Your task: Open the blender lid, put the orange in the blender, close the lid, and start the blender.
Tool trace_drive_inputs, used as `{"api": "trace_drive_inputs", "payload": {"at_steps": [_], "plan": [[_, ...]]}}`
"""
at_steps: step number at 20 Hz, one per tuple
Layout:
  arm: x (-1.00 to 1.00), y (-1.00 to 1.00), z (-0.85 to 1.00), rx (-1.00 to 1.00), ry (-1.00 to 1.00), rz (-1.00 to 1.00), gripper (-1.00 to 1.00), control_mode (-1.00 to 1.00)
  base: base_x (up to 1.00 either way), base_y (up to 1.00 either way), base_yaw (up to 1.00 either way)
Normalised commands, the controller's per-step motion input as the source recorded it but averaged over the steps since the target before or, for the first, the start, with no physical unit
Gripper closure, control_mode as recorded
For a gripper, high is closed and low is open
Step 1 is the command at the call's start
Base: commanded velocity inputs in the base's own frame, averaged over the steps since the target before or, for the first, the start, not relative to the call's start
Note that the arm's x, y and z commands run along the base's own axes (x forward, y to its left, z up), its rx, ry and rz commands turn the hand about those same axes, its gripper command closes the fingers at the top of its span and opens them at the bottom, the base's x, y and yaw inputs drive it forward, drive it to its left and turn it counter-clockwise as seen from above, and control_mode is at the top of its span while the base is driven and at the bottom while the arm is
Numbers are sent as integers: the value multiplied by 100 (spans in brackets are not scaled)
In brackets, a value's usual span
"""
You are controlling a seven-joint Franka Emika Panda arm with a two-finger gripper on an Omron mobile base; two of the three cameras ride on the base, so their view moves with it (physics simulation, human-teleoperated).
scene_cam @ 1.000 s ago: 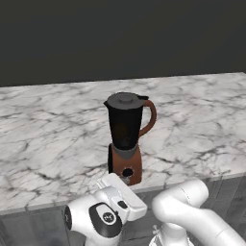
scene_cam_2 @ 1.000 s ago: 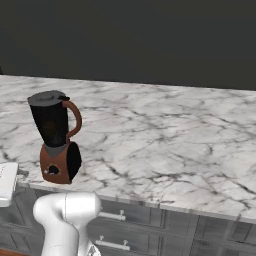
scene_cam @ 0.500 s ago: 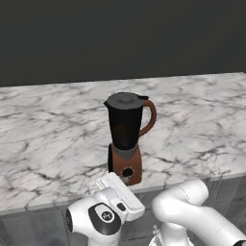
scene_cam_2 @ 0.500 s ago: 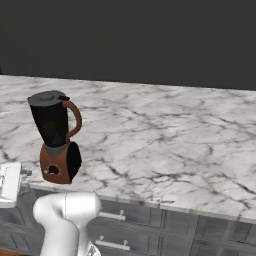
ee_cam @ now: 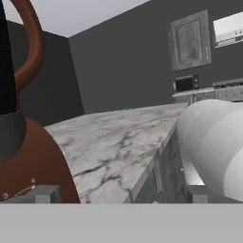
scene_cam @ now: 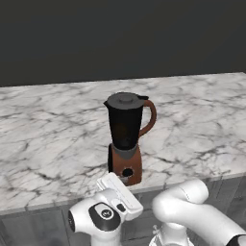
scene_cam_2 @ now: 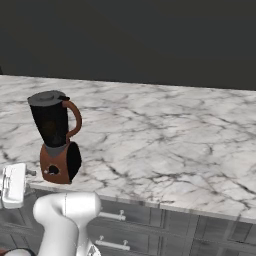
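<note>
blender lid [scene_cam: 126,100] on blender [scene_cam: 126,139] — gripper [ee_cam: 118,195] spread wide, holding nothing.

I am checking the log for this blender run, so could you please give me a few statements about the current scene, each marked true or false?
1. The blender lid sits on top of the jar. True.
2. The blender lies tipped over on the counter. False: it stands upright on the marble counter, near its front edge.
3. The jar's brown handle points to the right in the right base view. True.
4. The round dial is on the jar's lid. False: it is on the reddish-brown base, facing the robot.
5. The claw is gripping the lid's knob. False: in the hand view the camera looks past the blender's base from beside it, low at the counter edge.
</note>
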Motion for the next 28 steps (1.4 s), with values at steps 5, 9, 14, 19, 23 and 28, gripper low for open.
{"api": "trace_drive_inputs", "payload": {"at_steps": [5, 9, 14, 19, 23, 28], "plan": [[20, 0, -15, 0, -4, 0, -100, -100, 0, 0, 0], [18, 0, -18, 0, -4, 0, -100, -100, 0, 0, 0], [18, 0, -21, 0, -3, 0, -100, -100, 0, 0, 0], [23, 4, -19, 0, -2, 0, -100, -100, 0, 0, 0], [21, 13, -17, 0, 0, 0, -100, -100, 0, 0, 0], [3, 34, -25, 0, 0, 1, -100, -100, 0, 0, 0]]}}
